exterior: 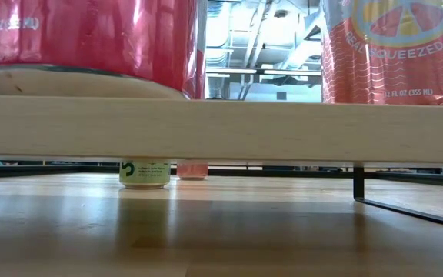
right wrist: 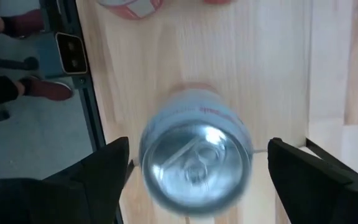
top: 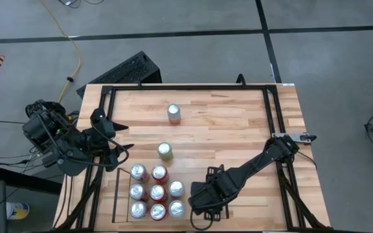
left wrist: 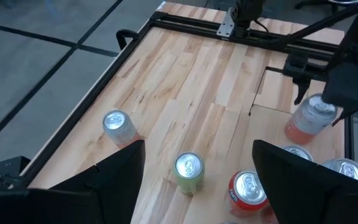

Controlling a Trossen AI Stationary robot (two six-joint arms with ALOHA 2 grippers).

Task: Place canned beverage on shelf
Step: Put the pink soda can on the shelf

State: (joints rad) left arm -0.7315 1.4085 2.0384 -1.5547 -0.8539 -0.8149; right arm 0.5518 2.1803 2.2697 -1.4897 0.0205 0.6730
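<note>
Cans standing on the shelf, right pincer spreading around the latest one

Aluminium is the material that matters here: the pale pink-and-silver cylindrical drinks can (right wrist: pixel 196 155) is sitting upright on the low black-railed shelf with its light wood plank floor (top: pixel 123 194), at that shelf's near right corner, with the right pincer (right wrist: pixel 197 171) straddling it. In the right wrist view its two dark fingers are standing well apart on either side of the can, clear of the wall on both flanks, so nothing appears to be gripped.

Judging from its look, the can is going to handle as a smooth, thin-walled, stiff tube, probably full and so fairly heavy, with a slick printed skin and a narrow base that tips easily. Hold belongs on the straight mid-wall, squarely across the round, never on the tapered shoulder or the ring-pull lid.

Beside it on the shelf are standing more red and silver cans (top: pixel 157 192) in tight rows, touching or nearly so. Beyond the shelf, on the bare butcher-block wooden surface (top: pixel 225 123), a green can (top: pixel 165 151) is waiting near the shelf's far edge and a silver can (top: pixel 173 114) farther off.

The left pincer (left wrist: pixel 197 177) is hovering wide and empty, to the left of the shelf.
</note>
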